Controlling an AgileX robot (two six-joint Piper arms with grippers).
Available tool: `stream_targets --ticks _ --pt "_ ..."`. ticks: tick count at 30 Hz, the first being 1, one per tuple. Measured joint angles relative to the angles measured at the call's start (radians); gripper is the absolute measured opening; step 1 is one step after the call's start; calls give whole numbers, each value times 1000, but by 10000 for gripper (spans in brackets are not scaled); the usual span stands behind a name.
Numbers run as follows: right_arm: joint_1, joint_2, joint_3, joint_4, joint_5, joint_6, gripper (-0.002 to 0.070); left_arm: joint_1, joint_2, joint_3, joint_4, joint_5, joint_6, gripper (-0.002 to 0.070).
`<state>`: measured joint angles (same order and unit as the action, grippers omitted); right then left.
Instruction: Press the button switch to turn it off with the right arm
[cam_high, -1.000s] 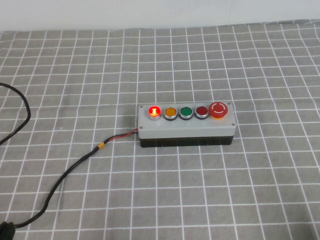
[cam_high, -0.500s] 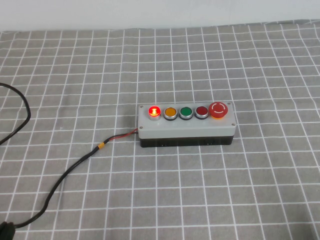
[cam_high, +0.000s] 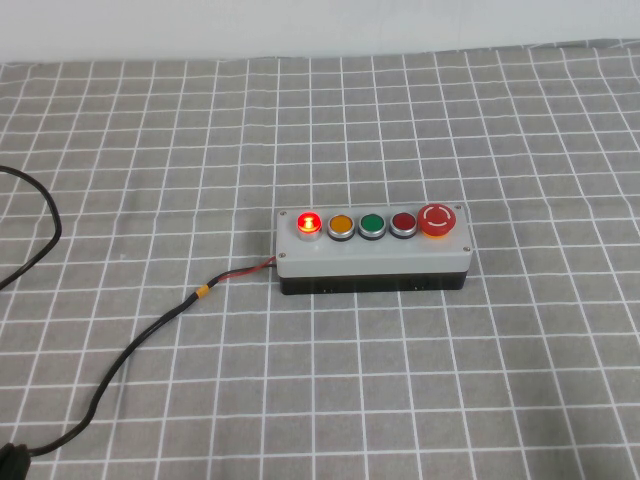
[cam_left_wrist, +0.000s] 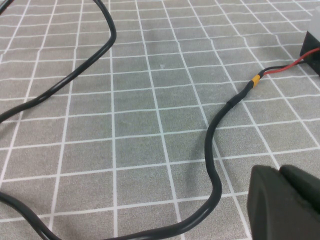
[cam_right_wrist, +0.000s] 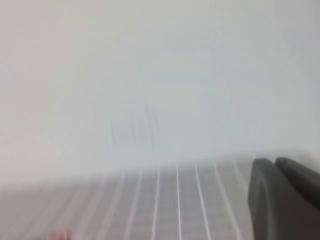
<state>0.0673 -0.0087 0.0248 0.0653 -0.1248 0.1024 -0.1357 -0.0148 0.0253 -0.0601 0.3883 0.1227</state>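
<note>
We saw the button switch (cam_high: 373, 250) at the frame centre on the checked surface (cam_high: 480, 380), its red lamp (cam_high: 309, 221) lit, so nothing was pressed. The left gripper (cam_left_wrist: 287, 202) and right gripper (cam_right_wrist: 285, 200) showed only in their wrist views, lower right; their fingers were closed.

**Camera Placement**

High view: raised, on the robot's side, angled down at the table (cam_high: 520, 380); the switch (cam_high: 372, 252) sits mid-frame and the cable (cam_high: 130, 350) runs off toward the near left.

Left wrist view: close above the table, facing along the cable (cam_left_wrist: 212, 150) toward the switch corner; the left gripper (cam_left_wrist: 285, 202) fills one corner. Both views share the cable.

Right wrist view: faces the pale wall (cam_right_wrist: 150, 75) over the table's far edge; the right gripper (cam_right_wrist: 285, 200) edges in.
</note>
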Motion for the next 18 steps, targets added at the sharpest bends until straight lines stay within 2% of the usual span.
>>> stream_targets --ticks 7,9,11,14,18 --pt "0 0 0 2 -458 0 -16 0 0 0 0 0 0 -3" --pt "0 -2 -3 0 -539 0 -16 0 0 0 0 0 0 -3" --pt "0 -6 -37 -28 -521 0 -16 0 0 0 0 0 0 -3" --pt "0 -6 -163 -136 -389 36 -16 0 0 0 0 0 0 -3" --pt "0 10 -344 -236 -208 169 -16 0 0 0 0 0 0 -3"
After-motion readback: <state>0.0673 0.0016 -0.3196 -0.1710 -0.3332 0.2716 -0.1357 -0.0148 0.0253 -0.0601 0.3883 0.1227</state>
